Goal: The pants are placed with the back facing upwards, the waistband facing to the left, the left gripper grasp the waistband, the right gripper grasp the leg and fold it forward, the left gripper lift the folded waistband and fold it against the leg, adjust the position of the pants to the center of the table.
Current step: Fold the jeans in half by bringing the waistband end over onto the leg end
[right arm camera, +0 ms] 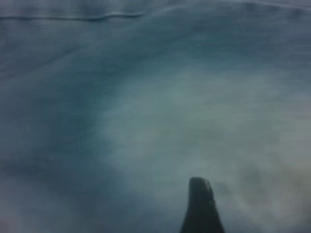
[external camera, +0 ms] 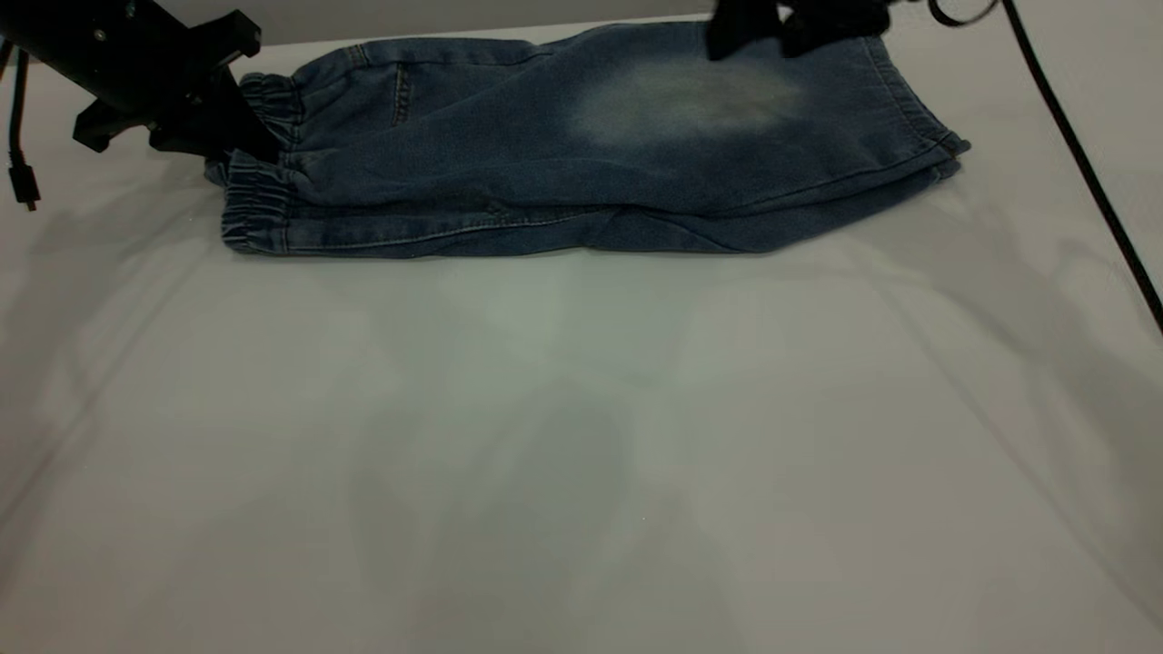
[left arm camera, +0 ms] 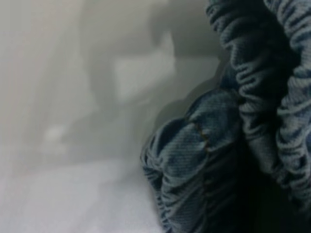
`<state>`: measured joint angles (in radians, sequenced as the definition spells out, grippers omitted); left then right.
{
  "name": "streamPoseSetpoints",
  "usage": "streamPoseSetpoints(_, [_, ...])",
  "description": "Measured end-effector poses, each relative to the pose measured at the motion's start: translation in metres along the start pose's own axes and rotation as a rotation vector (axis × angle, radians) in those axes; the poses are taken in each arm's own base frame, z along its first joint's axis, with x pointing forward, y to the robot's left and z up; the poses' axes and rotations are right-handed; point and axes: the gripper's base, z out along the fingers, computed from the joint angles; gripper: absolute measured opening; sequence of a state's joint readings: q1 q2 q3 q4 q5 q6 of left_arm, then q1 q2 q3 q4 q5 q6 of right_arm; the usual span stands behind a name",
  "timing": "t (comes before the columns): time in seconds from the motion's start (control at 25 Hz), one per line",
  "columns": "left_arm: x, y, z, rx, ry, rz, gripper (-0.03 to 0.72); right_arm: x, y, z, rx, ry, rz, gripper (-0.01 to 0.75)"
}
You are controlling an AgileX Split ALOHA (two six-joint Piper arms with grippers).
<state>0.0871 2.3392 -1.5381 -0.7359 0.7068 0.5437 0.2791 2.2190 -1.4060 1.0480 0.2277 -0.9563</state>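
The blue denim pants [external camera: 563, 154] lie folded lengthwise at the far side of the white table [external camera: 581, 436], with the gathered waistband [external camera: 259, 186] to the left. The leg [external camera: 690, 100] with its pale faded patch lies on top and reaches to the right. My left gripper [external camera: 238, 127] is at the waistband's middle, shut on the bunched elastic, which fills the right side of the left wrist view [left arm camera: 252, 121]. My right gripper [external camera: 790, 27] hangs over the leg's far edge near the hem. The faded denim [right arm camera: 194, 111] lies close beneath it in the right wrist view.
A black cable [external camera: 1081, 154] runs across the table's right side, from the right arm toward the near right. Another short cable with a plug [external camera: 23, 182] dangles under the left arm. Bare table stretches in front of the pants.
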Motion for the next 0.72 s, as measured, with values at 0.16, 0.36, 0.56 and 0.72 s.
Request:
streamPoseSetpoints(0.16, [-0.001, -0.004, -0.003, 0.022, 0.027, 0.016, 0.079, 0.008, -0.005, 0.017, 0.013, 0.021, 0.014, 0.426])
streamPoseSetpoints(0.36, [-0.016, -0.018, -0.026, 0.049, 0.049, 0.094, 0.079, 0.027, -0.007, 0.035, -0.012, 0.089, 0.021, 0.426])
streamPoseSetpoints(0.56, [-0.036, -0.033, -0.052, 0.064, 0.018, 0.143, 0.079, 0.034, -0.003, 0.037, -0.063, 0.147, -0.015, 0.426])
streamPoseSetpoints(0.72, [-0.049, -0.042, -0.065, 0.078, -0.011, 0.161, 0.079, 0.041, 0.004, 0.035, -0.139, 0.220, -0.047, 0.426])
